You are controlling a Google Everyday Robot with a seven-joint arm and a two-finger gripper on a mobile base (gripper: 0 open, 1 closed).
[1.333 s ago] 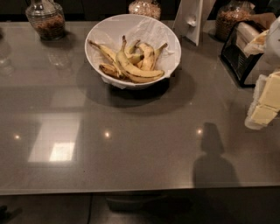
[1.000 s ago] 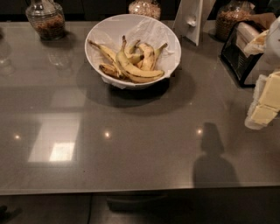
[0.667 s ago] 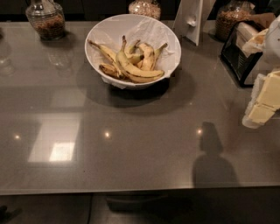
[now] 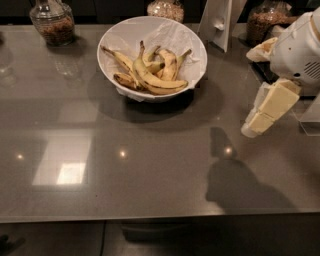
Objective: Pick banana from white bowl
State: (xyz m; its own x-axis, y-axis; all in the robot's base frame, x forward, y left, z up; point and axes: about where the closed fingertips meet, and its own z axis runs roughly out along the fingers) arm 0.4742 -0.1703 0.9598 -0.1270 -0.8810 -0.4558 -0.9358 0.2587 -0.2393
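Note:
The white bowl (image 4: pixel 108 56) with crinkled white lining stands at the back middle of the grey counter. Several bananas lie in it. The banana (image 4: pixel 156 85), the longest and strongly curved one with a dark stem pointing up, lies across the front of the pile. My gripper (image 4: pixel 264 113), cream-coloured under a white arm housing, hangs above the counter at the right. It is well to the right of the bowl and a little nearer, touching nothing.
Glass jars stand at the back left (image 4: pixel 52 21), behind the bowl (image 4: pixel 167 8) and at the back right (image 4: pixel 264 22). A white stand (image 4: pixel 220 21) is right of the bowl. A dark rack (image 4: pixel 264 71) sits behind the gripper at the right edge.
My gripper has moved left, from the right edge toward the bowl. The bowl and bananas have not moved.

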